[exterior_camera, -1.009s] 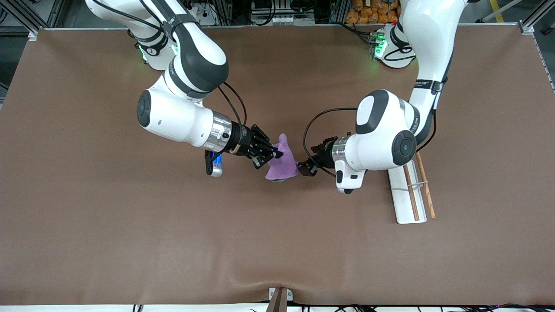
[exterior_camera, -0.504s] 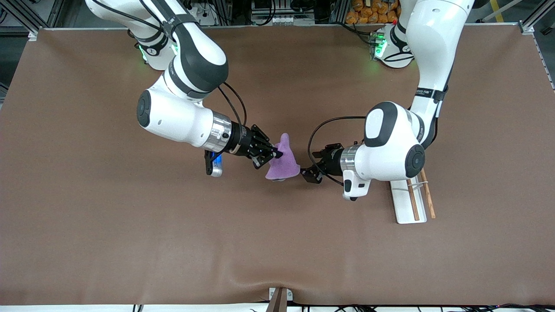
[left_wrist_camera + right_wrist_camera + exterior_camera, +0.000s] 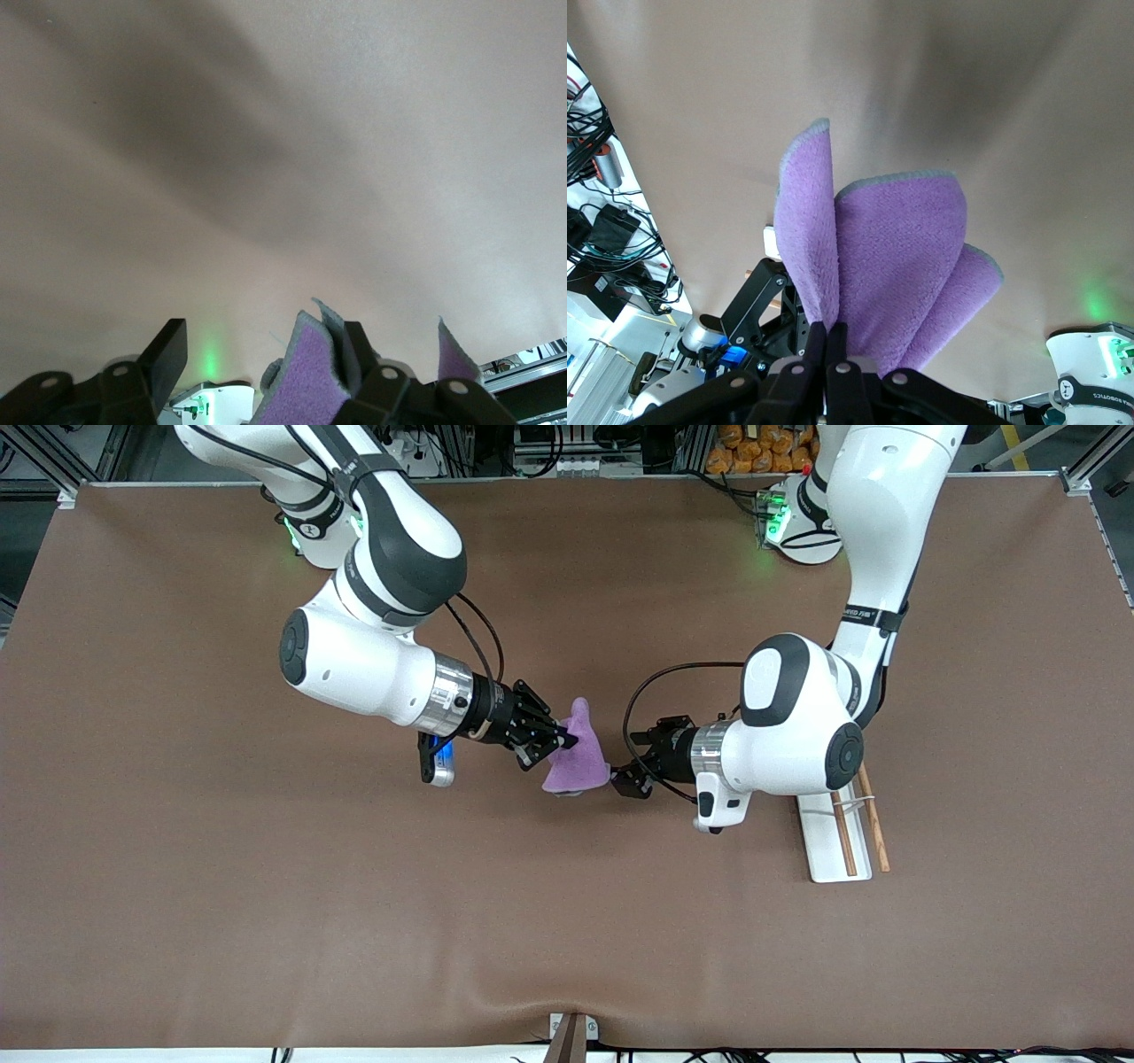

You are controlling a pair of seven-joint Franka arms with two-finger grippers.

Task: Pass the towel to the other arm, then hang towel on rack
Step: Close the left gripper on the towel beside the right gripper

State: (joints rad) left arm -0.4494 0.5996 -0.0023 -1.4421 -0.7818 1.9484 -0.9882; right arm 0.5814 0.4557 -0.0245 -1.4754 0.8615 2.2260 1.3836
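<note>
The purple towel hangs bunched over the middle of the table. My right gripper, the one with the blue-lit wrist, is shut on its upper fold. In the right wrist view the shut right gripper pinches the towel, which hangs in three folds. My left gripper is open beside the towel's lower edge. In the left wrist view the left gripper has wide jaws, and a grey-edged corner of the towel lies against one finger. The rack sits under the left arm's elbow, with two wooden rods.
The brown table mat spreads wide on all sides of both grippers. The arms' bases with green lights stand along the edge farthest from the front camera. A small bracket sits at the table edge nearest that camera.
My left gripper drew a little away from the towel toward the rack, then edged back to the towel's lower edge. The right arm and towel have not moved.
</note>
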